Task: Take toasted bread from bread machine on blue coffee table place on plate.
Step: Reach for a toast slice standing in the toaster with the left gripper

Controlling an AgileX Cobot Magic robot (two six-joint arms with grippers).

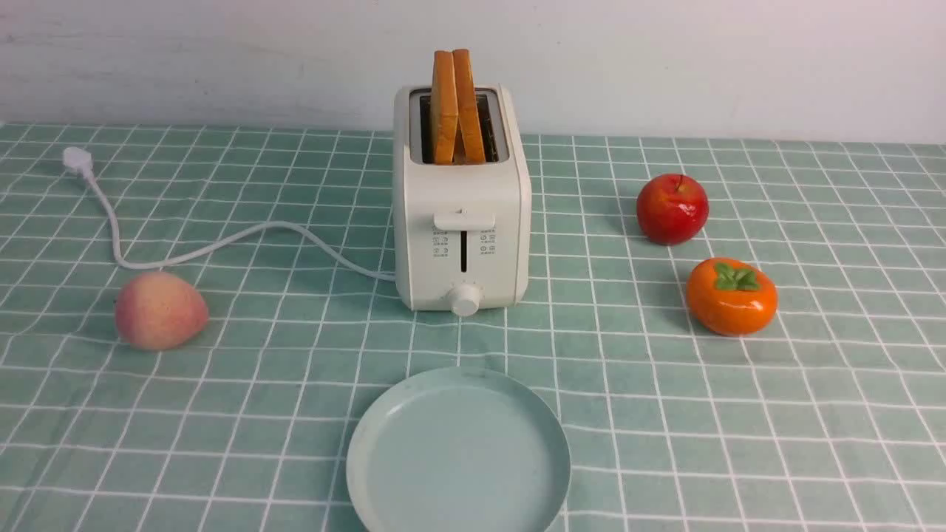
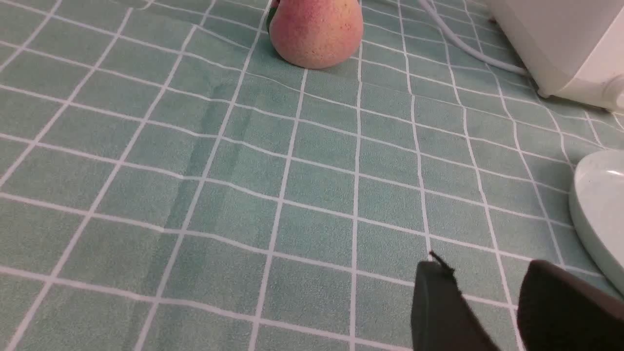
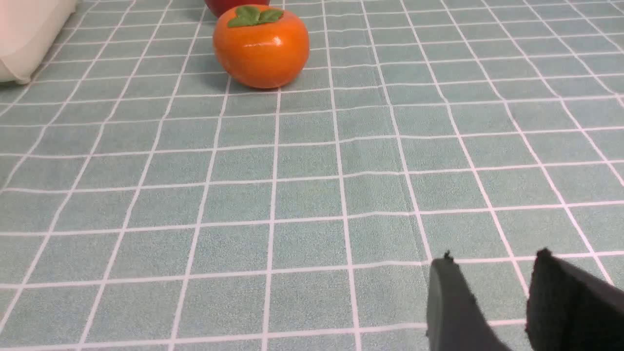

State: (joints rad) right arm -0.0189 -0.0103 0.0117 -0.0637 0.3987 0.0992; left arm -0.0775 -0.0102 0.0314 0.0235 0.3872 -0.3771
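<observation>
Two slices of toasted bread [image 1: 456,106] stand upright in the slots of the cream-white bread machine [image 1: 462,222] at the middle back of the blue coffee table [image 1: 739,414]. The pale blue-green plate [image 1: 458,451] lies bare in front of the machine, near the table's front edge. Neither arm shows in the front view. In the left wrist view my left gripper [image 2: 482,265] hangs open over bare cloth, with the plate's rim [image 2: 597,214] and a corner of the bread machine [image 2: 560,44] beside it. My right gripper [image 3: 492,258] is open over bare cloth too.
A pink peach [image 1: 160,310] lies left of the bread machine, by its white cord [image 1: 222,247]. A red apple [image 1: 672,208] and an orange persimmon [image 1: 732,296] sit to the right. A white wall runs behind the table.
</observation>
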